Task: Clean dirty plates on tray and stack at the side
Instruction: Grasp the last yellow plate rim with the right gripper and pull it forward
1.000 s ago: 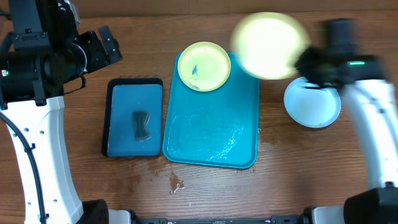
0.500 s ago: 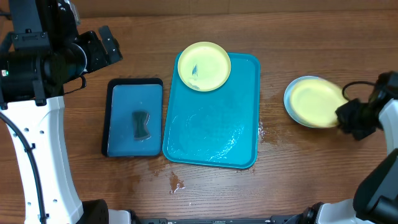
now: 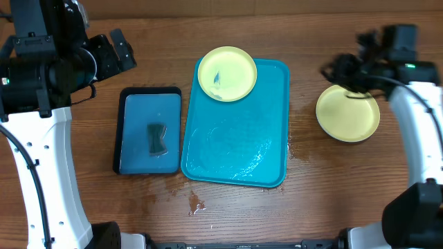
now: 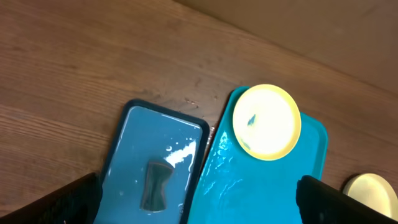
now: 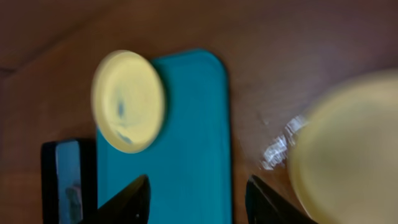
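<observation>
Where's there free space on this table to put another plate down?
The teal tray is bare below the smeared plate. Wood in front of it and the small tray is free. The gap between teal tray and right plate is tight.

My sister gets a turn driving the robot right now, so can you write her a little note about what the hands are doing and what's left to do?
The left gripper is open and empty, off at the far left.
The right gripper is open and empty, by the far edge of the clean yellow plate.
That plate lies on a pale blue plate, right of the teal tray.
The dirty yellow plate sits on the tray's far left corner, with a dark smear on it.
The small blue tray holds a small dark thing, maybe a sponge.
Done: one plate set aside.
Left: wipe the dirty plate and stack it on the clean one.
</observation>
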Controlling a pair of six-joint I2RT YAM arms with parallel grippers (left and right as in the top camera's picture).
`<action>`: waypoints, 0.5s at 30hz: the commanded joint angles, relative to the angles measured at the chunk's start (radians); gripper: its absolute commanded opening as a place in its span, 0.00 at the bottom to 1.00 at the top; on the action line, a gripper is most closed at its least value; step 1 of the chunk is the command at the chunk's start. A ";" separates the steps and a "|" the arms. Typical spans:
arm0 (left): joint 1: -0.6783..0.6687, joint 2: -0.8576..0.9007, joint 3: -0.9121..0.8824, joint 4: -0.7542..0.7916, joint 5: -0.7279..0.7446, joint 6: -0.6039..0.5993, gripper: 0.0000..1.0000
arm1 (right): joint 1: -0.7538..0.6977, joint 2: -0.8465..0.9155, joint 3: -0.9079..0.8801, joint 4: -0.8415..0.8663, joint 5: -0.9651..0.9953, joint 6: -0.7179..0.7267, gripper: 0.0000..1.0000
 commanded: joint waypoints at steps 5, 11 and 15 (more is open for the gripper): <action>0.005 0.002 0.006 -0.065 0.047 0.017 1.00 | 0.294 0.060 0.020 0.229 0.320 -0.059 0.61; 0.005 0.002 0.006 -0.087 0.047 0.018 1.00 | 0.383 0.285 0.020 0.417 0.468 -0.059 0.73; 0.005 0.002 0.006 -0.109 0.047 0.018 1.00 | 0.384 0.412 0.020 0.522 0.452 -0.059 0.78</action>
